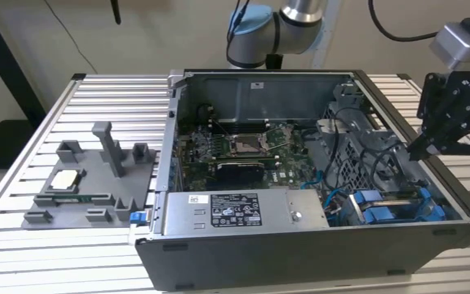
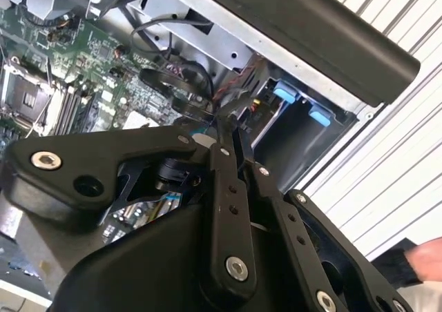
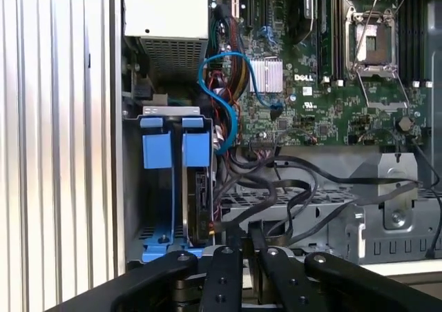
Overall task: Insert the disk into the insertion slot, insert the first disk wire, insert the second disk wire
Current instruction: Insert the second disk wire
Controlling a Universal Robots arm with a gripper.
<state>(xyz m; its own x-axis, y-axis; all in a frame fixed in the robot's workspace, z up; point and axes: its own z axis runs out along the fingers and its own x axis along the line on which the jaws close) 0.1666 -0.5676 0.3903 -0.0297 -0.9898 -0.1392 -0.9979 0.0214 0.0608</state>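
Disk (image 3: 197, 208) seated in insertion slot (image 3: 148, 119); gripper (image 3: 243, 237) fingers closed on a black disk cable, above tangled cables (image 3: 290, 195); risk: snagging loose wires beside bay

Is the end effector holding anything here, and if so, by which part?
A black disk cable is held. The end effector is shut on it, above the cables beside the disk, which sits in its slot.

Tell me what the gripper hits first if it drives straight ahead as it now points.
Probably the black cables draped over the grey drive cage; the gripper points at them, beside the blue-framed disk. Depth is uncertain.
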